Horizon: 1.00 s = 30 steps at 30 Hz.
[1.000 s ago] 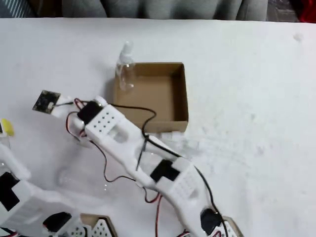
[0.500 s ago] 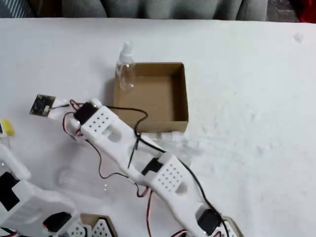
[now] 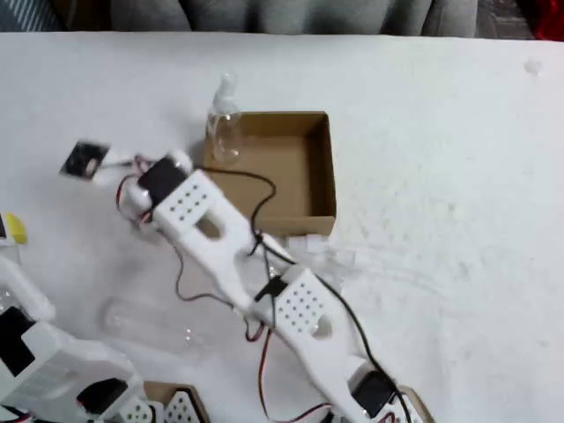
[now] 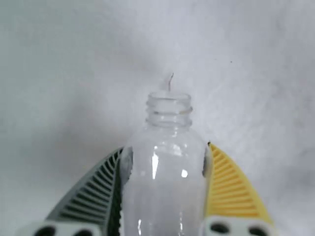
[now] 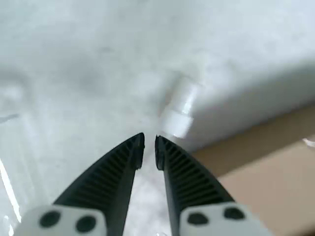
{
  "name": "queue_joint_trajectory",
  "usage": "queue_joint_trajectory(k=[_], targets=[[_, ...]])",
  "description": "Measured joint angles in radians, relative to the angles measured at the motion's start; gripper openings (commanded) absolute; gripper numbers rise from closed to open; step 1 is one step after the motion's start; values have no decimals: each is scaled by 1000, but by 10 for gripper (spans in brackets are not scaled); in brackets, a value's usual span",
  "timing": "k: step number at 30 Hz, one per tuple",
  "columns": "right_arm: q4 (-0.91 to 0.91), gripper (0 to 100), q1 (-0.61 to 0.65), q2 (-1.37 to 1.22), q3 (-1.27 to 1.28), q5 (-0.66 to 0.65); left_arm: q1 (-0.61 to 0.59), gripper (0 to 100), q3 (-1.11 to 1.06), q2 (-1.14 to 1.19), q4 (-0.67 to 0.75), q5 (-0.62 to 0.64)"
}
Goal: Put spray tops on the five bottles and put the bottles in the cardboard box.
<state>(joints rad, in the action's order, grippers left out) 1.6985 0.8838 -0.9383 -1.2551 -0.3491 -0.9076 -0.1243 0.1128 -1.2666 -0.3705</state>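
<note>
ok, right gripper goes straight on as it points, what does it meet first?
Probably the white spray top lying just ahead of the right gripper, beside the cardboard box; depth is unclear, so possibly the table first.

You worked over a table [image 3: 458, 132] w/ a white, slightly mottled top that ran edge to edge in the high view. Light was soft & even, shadows faint. Behind its far edge you had grey upholstery [image 3: 291, 16], a dark striped bit [image 3: 19, 13] at one corner & sth red [image 3: 551, 16] at the other.
</note>
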Motion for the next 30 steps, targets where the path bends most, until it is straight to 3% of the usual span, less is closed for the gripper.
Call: queue_joint_trajectory(k=[10, 16, 30], targets=[[6, 15, -84, 450, 394, 23, 123, 20, 164, 0, -253, 94], [-2, 15, -84, 697, 634, 23, 181, 20, 181, 0, -305, 106], [-284, 176, -21, 485, 721, 46, 58, 20, 184, 0, -288, 109]])
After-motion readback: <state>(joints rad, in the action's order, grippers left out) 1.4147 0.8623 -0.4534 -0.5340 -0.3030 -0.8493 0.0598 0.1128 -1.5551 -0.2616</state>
